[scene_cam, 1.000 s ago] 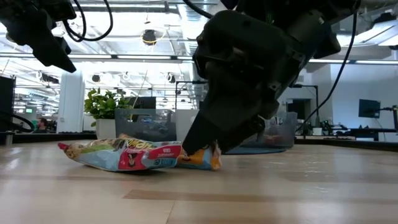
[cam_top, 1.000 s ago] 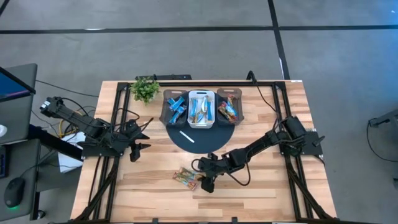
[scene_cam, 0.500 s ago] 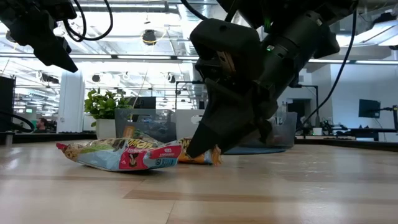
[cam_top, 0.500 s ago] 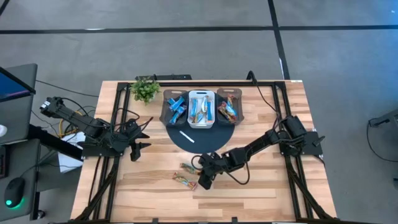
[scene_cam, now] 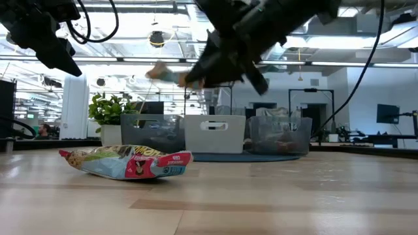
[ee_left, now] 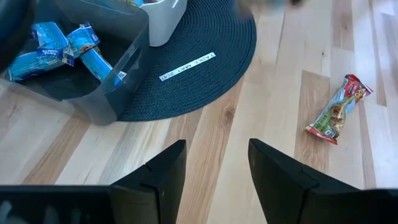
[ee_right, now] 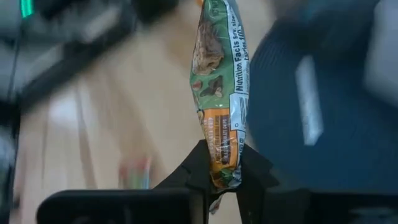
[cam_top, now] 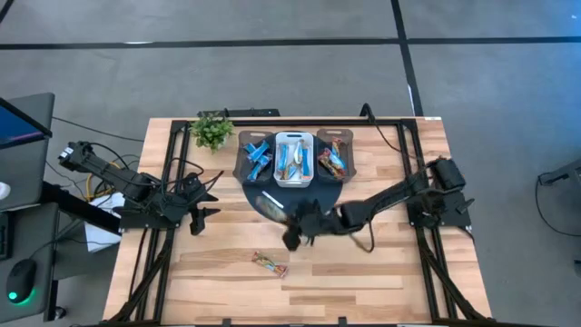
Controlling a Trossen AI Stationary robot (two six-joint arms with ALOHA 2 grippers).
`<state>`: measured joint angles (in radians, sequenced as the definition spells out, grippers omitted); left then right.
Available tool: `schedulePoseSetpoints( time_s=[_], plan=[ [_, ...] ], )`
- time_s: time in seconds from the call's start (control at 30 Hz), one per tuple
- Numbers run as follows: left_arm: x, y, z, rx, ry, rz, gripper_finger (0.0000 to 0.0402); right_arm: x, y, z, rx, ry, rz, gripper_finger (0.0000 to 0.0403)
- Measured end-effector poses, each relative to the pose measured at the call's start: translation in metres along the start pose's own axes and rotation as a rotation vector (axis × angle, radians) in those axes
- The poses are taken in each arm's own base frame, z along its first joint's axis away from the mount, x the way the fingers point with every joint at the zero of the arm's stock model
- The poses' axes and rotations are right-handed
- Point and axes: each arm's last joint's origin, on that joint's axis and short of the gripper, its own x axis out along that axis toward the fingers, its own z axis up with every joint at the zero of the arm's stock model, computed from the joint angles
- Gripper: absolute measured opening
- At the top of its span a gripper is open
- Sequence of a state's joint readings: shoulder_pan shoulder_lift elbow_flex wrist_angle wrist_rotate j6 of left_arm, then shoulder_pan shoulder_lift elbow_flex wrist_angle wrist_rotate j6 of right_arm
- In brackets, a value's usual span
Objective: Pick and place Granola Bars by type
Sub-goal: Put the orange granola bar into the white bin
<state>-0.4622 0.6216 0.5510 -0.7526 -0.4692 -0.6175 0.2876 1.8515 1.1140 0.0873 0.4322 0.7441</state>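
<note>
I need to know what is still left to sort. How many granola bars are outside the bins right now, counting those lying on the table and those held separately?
Granola bar lying on the table: 1
Granola bar held in the fingers of the right gripper: 1
Total still unsorted: 2

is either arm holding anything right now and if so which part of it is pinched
The right pincer is shut on one end of an orange-and-green granola bar, lifted off the table. The left pincer is open and holds nothing.
</note>
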Motion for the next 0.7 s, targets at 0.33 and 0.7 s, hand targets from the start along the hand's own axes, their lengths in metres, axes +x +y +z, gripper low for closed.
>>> schedulePoseSetpoints(
  time_s=[0.33,0.7],
  plan=[
    [0.000,0.001,0.001,-0.002,-0.027,0.032,0.0167,-0.018,-0.071,0.071,0.253,-0.162,-0.354,0.0037],
    [0.000,0.001,0.002,-0.038,-0.040,0.039,0.0167,0.002,-0.137,0.100,0.392,-0.011,-0.315,0.0058]
  ],
)
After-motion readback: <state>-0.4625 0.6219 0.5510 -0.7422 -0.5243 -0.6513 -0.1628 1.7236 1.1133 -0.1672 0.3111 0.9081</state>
